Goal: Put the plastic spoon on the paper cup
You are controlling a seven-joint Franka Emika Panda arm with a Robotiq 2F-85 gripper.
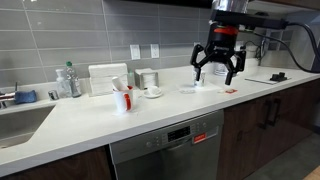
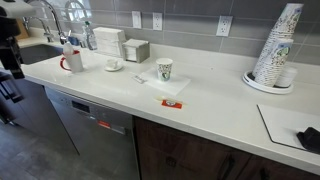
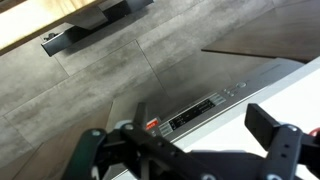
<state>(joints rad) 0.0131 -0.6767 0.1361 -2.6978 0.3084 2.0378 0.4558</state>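
Observation:
A paper cup (image 2: 165,68) with a green print stands upright on a white napkin (image 2: 170,82) in the middle of the counter. A small white plastic spoon (image 2: 140,78) appears to lie by the napkin's left edge. My gripper (image 1: 217,68) is open and empty. It hangs in front of the counter, apart from the cup and spoon. In the wrist view its fingers (image 3: 185,140) are spread over the counter's front edge and the dishwasher panel (image 3: 195,108). In an exterior view only a dark part of the arm (image 2: 10,55) shows at the left edge.
A red packet (image 2: 172,102) lies in front of the napkin. A white mug with a red handle (image 2: 72,62) and a napkin box (image 2: 108,40) stand to the left, and a tall stack of cups (image 2: 278,45) to the right. A sink (image 1: 20,120) is at the counter's end.

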